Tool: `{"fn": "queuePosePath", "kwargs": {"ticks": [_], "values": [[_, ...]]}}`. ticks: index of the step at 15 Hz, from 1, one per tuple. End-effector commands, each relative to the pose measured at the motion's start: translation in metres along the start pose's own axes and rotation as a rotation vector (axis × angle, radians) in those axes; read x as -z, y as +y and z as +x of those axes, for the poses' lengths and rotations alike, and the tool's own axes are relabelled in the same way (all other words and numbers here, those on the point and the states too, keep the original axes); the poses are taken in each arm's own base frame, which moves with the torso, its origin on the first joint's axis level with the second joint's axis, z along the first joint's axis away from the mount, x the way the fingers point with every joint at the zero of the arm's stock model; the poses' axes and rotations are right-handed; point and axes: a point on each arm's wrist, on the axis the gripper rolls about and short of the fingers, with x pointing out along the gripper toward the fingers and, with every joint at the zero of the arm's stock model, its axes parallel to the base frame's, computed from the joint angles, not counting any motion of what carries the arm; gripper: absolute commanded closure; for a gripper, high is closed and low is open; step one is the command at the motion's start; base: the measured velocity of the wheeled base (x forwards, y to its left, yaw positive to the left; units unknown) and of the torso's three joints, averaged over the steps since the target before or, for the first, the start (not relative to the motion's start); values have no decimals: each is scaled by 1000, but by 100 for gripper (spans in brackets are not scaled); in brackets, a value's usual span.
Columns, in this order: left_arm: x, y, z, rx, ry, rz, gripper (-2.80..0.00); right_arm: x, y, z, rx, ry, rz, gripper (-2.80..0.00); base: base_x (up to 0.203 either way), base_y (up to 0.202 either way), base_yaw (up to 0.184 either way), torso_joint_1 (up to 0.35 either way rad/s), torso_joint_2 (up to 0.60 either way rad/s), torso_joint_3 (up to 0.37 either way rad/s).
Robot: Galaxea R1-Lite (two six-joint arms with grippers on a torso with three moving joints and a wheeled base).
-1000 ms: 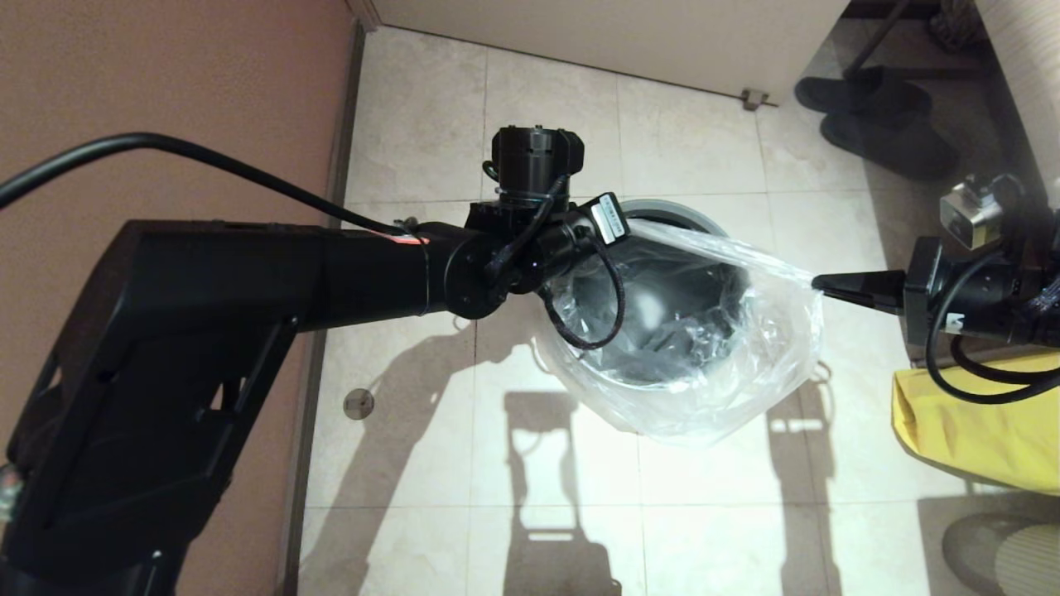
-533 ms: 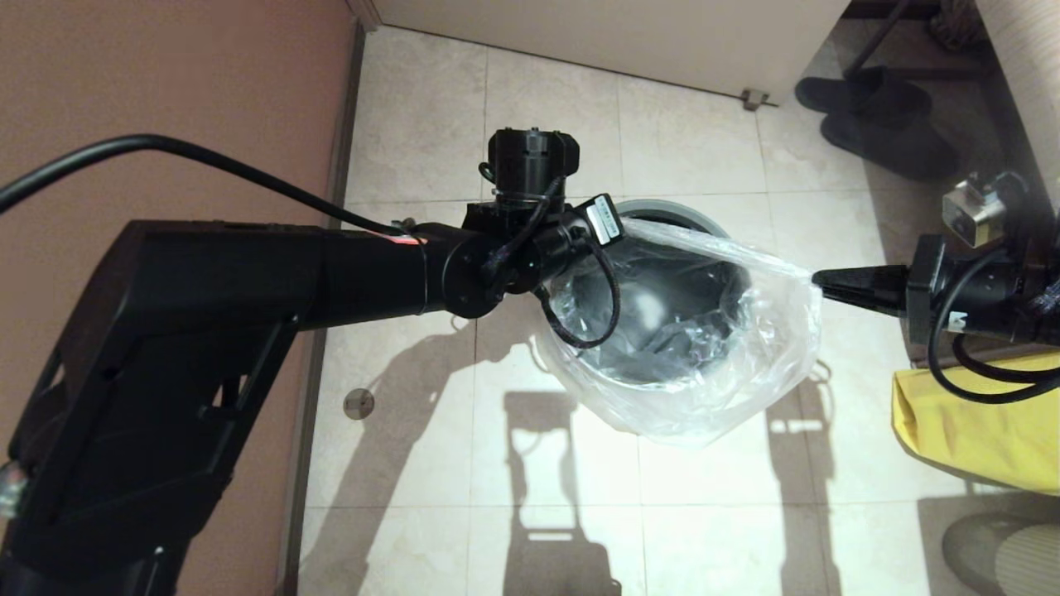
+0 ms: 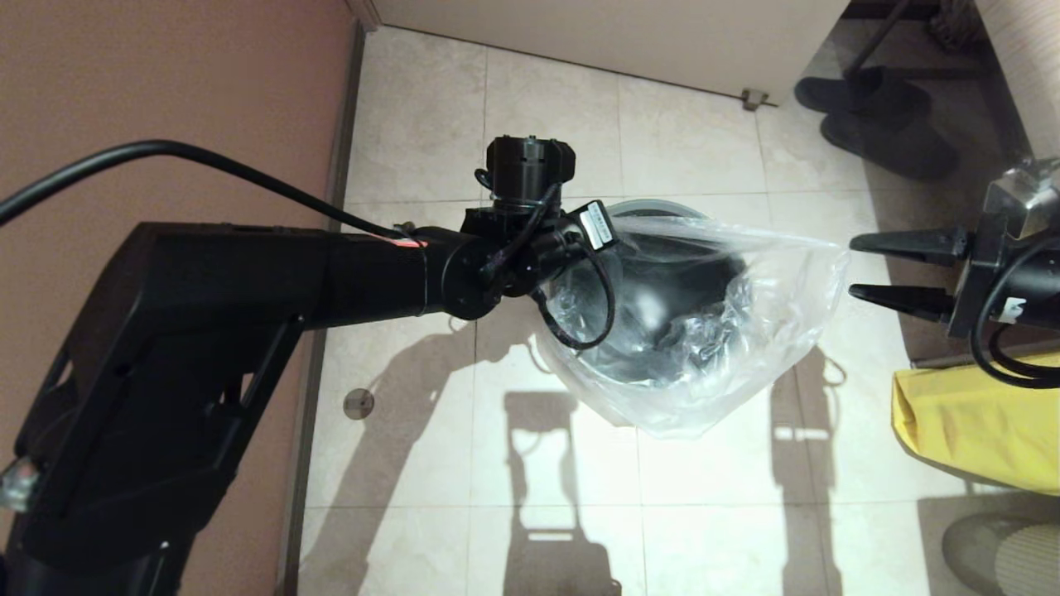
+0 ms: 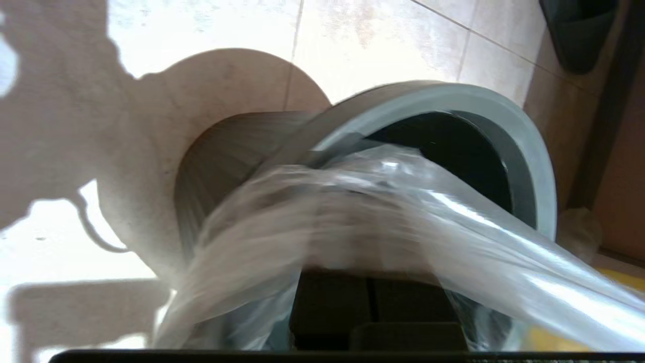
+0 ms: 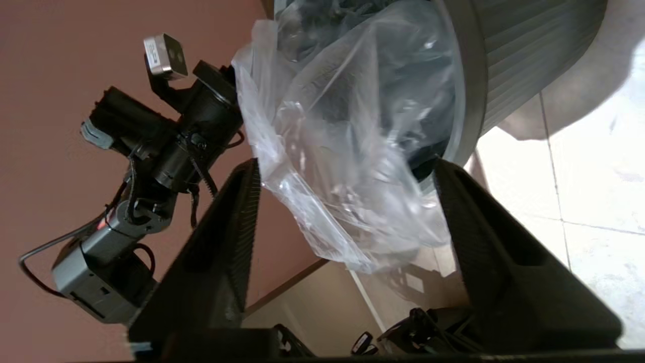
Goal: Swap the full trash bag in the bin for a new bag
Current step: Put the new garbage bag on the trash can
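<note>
The new bag (image 3: 704,331) droops over the bin's (image 3: 654,205) near rim, spilling outside toward the floor. The left end effector (image 4: 370,307) pinches one edge of it at the bin's left side; the right end effector (image 3: 853,266) stands wide open just beside the bag's right corner (gripping nothing). Risk: held on one side only, the loose film may sag and the mouth collapse before it seats around the rim.

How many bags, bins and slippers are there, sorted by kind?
Bags: 2, the new bag and a yellow bag.
Bins: 1, the bin.
Slippers: 2, dark slippers.
Total: 5.
</note>
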Motion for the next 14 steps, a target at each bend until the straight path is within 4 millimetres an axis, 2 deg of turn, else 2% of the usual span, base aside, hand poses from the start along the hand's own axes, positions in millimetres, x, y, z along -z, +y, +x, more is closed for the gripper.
{"fn": "queuePosePath", "kwargs": {"ticks": [1,8,12,14], "values": [[0,1,0,-7,-5,-4,0,-3,-3,-6,8,-17,5,-280,0,0,0,0,0,0],[1,5,1,-24,-1,-3,0,-5,-12,-13,35,-33,27,-280,0,0,0,0,0,0],[-1,-2,-5,-5,-2,-5,0,-3,-2,-18,14,-36,3,-280,0,0,0,0,0,0],[6,-12,-10,14,18,-9,0,3,1,-19,9,-26,-2,-280,0,0,0,0,0,0]]}}
